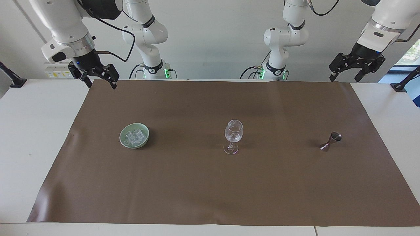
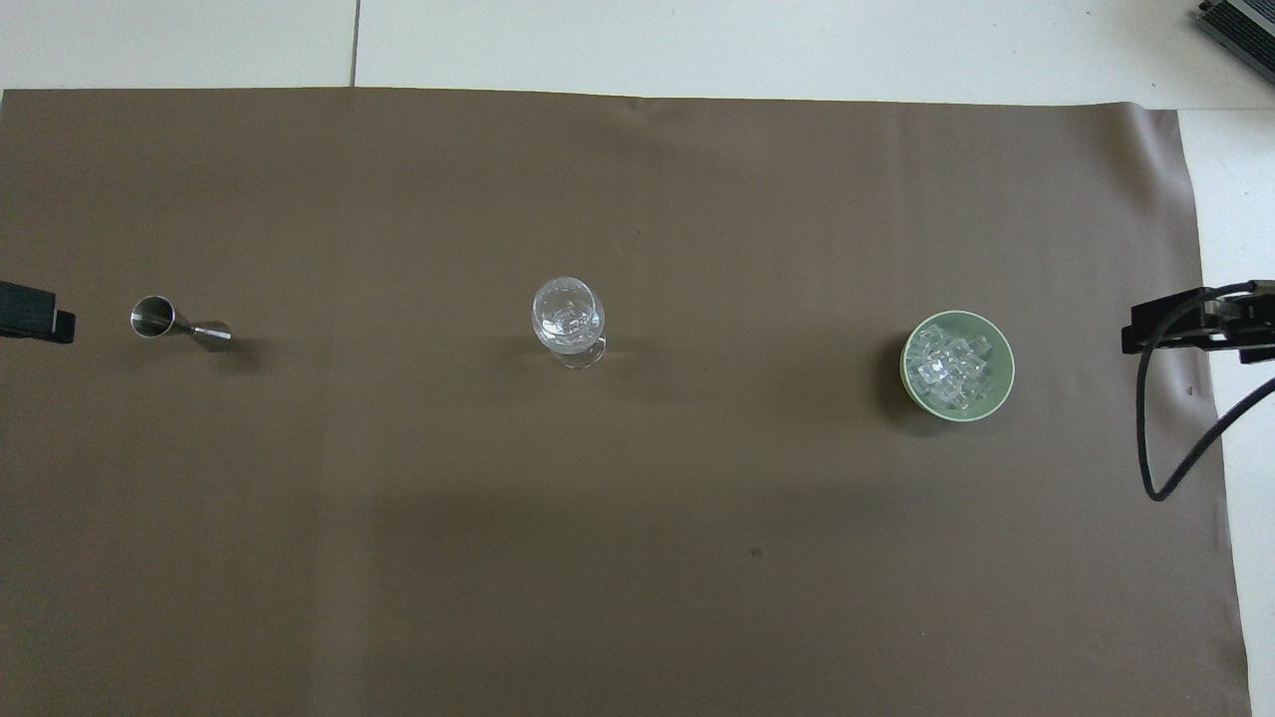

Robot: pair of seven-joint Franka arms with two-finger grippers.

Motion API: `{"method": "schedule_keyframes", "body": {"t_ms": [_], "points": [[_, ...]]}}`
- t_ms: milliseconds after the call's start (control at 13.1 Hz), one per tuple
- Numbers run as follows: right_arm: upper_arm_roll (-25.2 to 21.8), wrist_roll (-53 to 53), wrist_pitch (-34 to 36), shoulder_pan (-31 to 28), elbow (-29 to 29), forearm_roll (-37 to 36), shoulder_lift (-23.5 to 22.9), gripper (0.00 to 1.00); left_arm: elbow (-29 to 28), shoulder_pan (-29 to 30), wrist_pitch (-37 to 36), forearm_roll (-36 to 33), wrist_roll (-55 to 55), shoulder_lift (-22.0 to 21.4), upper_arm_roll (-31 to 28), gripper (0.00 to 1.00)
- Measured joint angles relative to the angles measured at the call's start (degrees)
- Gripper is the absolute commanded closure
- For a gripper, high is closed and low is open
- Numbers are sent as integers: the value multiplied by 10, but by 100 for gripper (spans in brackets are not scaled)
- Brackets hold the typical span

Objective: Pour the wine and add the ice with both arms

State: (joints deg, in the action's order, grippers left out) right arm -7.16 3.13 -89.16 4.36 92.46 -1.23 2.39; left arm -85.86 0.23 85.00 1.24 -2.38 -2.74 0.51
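Observation:
A pale green bowl (image 1: 146, 135) (image 2: 1005, 370) holds a handful of clear ice cubes (image 1: 134, 136) (image 2: 946, 366) toward the right arm's end of the brown mat. A clear stemmed glass (image 1: 233, 135) (image 2: 568, 317) stands upright mid-mat. A small steel jigger (image 1: 331, 141) (image 2: 180, 324) stands toward the left arm's end. My right gripper (image 1: 99, 82) (image 2: 1163, 329) hangs open and empty, high over the mat's corner by its base. My left gripper (image 1: 344, 78) is open and empty, raised over the mat's corner by its base; only its tip (image 2: 36, 325) shows in the overhead view.
The brown mat (image 1: 197, 186) (image 2: 637, 558) covers most of the white table. A black cable (image 2: 1155, 448) loops down from the right wrist over the mat's edge. Black clamp stands sit at both table ends.

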Motion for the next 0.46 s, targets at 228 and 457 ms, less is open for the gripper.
{"method": "schedule_keyframes", "body": {"t_ms": [228, 457], "points": [[0, 0, 0, 0, 0, 0, 0, 0, 0, 0, 5, -1, 0, 0, 0, 0], [0, 0, 0, 0, 0, 0, 0, 0, -1, 0, 7, -2, 0, 0, 0, 0]]}}
